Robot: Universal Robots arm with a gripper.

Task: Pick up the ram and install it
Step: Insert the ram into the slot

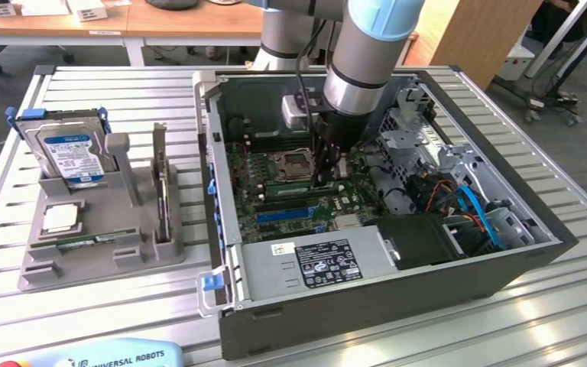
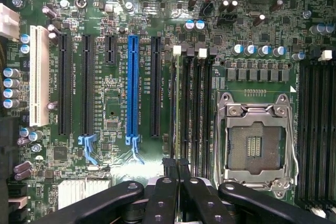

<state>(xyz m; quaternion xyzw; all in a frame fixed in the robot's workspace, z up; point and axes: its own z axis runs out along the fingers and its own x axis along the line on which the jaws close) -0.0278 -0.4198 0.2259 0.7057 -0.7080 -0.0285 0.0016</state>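
Nearest lay one pendant (image 1: 105, 354) marked UNIVERSAL ROBOTS, then one open computer case (image 1: 375, 306). One hard drive (image 1: 69, 149) with a blue label stood in the grey rack (image 1: 100, 260) at the exterior view's left. Inside the case the gripper (image 1: 324, 182) reached down to the motherboard, the ram (image 1: 288, 188) at its tip.

From the wrist, two black fingers (image 2: 164, 198) stood nearly together, apparently pinching the ram edge-on over the first of four memory slots (image 2: 197, 108), beside one empty CPU socket (image 2: 255, 141) and one blue slot (image 2: 132, 87).
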